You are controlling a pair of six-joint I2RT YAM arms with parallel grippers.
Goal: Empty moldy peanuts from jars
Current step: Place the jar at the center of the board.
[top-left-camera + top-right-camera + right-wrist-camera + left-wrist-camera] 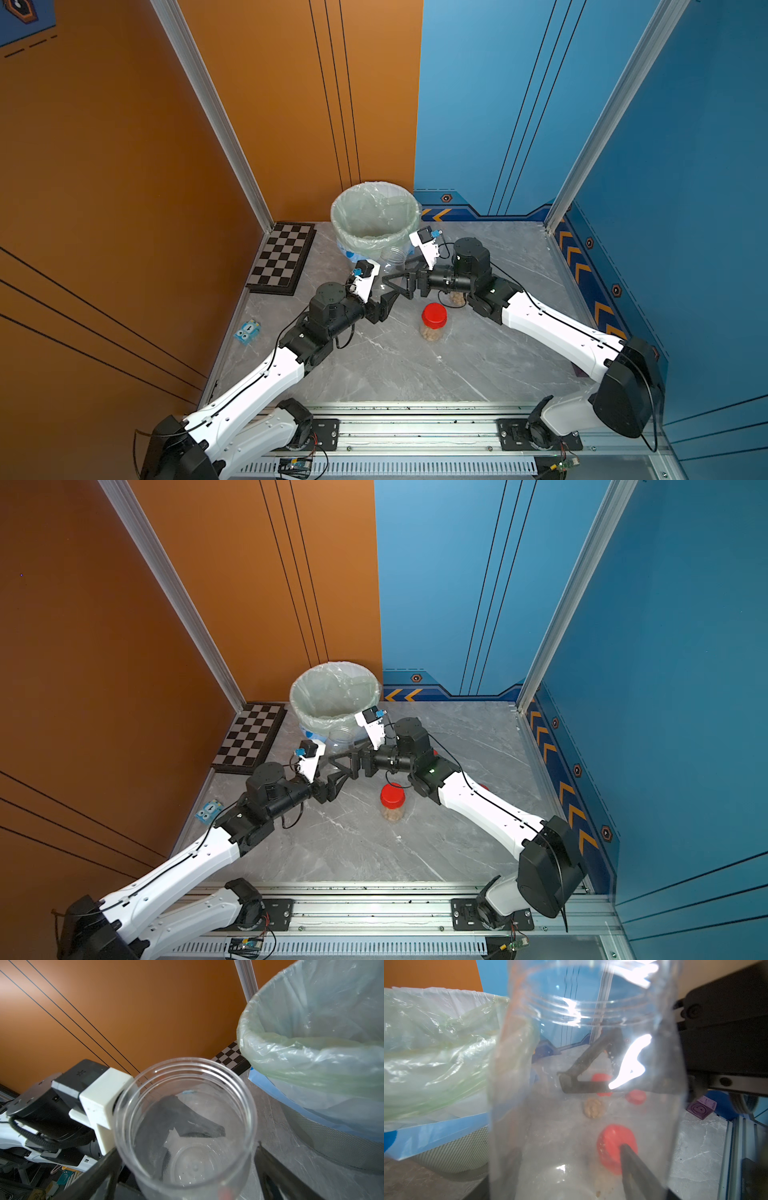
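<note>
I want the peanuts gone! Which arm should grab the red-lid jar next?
Probably left. The left gripper is shut on the empty jar, but should soon be free. The right gripper stands open, but is closing on that same jar.

Jar lid (434,314) red, peanuts (432,335) tan — empty jar (571,1022) clear; bin liner (376,208) pale green; chessboard (282,257) black-grey checks; table (395,365) grey-veined.

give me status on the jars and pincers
Left pincer shut on empty open jar beside bin. Right pincer open around it. Lidded jar of moldy peanuts in the open; second jar half hidden under right arm.
</note>
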